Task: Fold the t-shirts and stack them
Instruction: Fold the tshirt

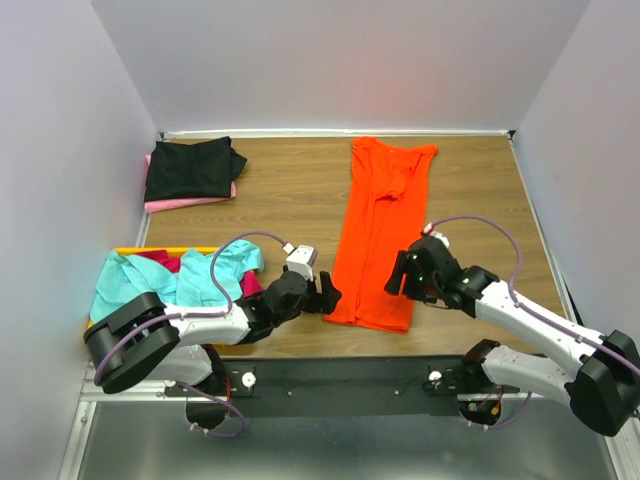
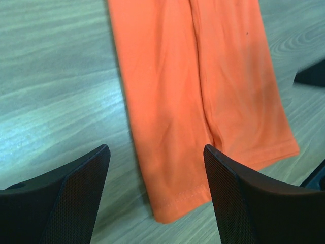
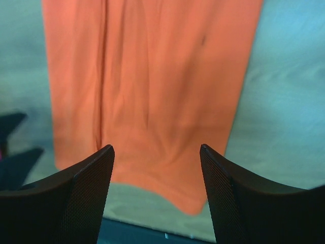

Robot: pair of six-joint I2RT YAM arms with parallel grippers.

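Note:
The bright orange t-shirt [image 1: 378,228] lies flat on the wooden table as a long narrow strip, its hem toward me. My left gripper [image 1: 328,297] is open and empty beside the hem's left corner, which shows in the left wrist view [image 2: 167,203] between the fingers [image 2: 76,188]. My right gripper [image 1: 398,274] is open and empty beside the hem's right edge; the right wrist view shows the hem corner [image 3: 195,203] between its fingers [image 3: 228,188]. A black t-shirt [image 1: 190,167] lies folded on a pale pink one [image 1: 190,203] at back left. Teal [image 1: 175,275] and magenta [image 1: 165,262] shirts lie heaped at left.
A shallow yellow tray [image 1: 135,250] holds the teal and magenta heap at the left edge. Grey walls close the table at back and both sides. The table's near edge [image 1: 350,355] and a black rail run just below the orange hem.

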